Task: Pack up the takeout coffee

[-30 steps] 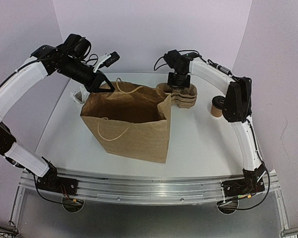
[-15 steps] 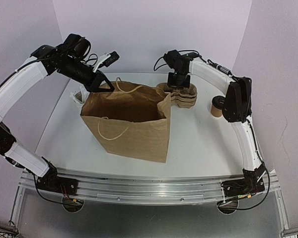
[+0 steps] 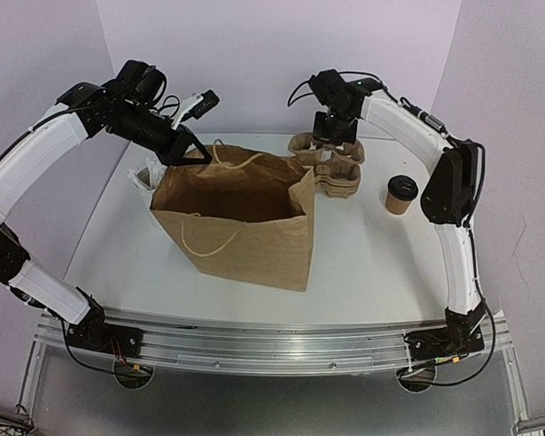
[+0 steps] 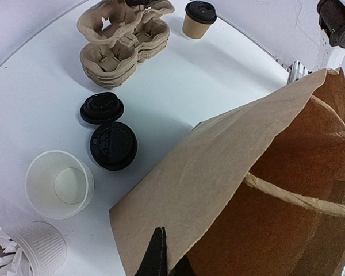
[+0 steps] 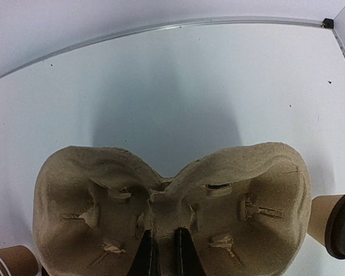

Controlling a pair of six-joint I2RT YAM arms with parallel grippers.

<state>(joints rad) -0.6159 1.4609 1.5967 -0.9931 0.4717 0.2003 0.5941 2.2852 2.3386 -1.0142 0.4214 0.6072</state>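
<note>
The takeout coffee (image 3: 401, 193), a small brown cup with a black lid, stands on the table at the right; it also shows in the left wrist view (image 4: 199, 17) and at the right edge of the right wrist view (image 5: 336, 221). My right gripper (image 3: 332, 138) is shut on a brown pulp cup carrier (image 5: 172, 195) by its centre ridge and holds it just above the carrier stack (image 3: 336, 177). My left gripper (image 3: 187, 154) is shut on the back-left rim of the open brown paper bag (image 3: 236, 222), as the left wrist view shows (image 4: 168, 263).
Two loose black lids (image 4: 102, 107) (image 4: 113, 145) lie behind the bag. A lidless white cup (image 4: 58, 184) and a white ribbed cup of wrapped straws (image 4: 40, 247) stand at the left. Brown cups (image 5: 11, 261) sit beside the carrier stack.
My right gripper has risen with the top carrier, lifting it off the stack. The right arm no longer covers the coffee cup. The left gripper and bag hardly moved.
</note>
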